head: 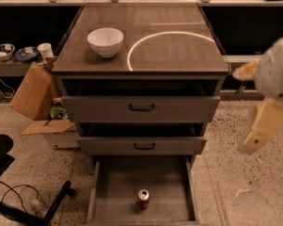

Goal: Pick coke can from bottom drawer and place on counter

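The coke can (143, 198) stands upright on the floor of the open bottom drawer (117, 187), near its front and about centred. The counter (178, 55) is the glossy wood-grain cabinet top with a bright curved reflection. My gripper (262, 126) hangs at the right edge of the view, beside the cabinet at the height of the two upper drawers, well above and to the right of the can. It holds nothing that I can see.
A white bowl (105, 41) sits on the counter's left part. The top drawer (141, 108) and the middle drawer (143, 146) stick out slightly above the bottom one. Cardboard boxes (33, 93) and a black chair base (19, 206) stand on the floor at left.
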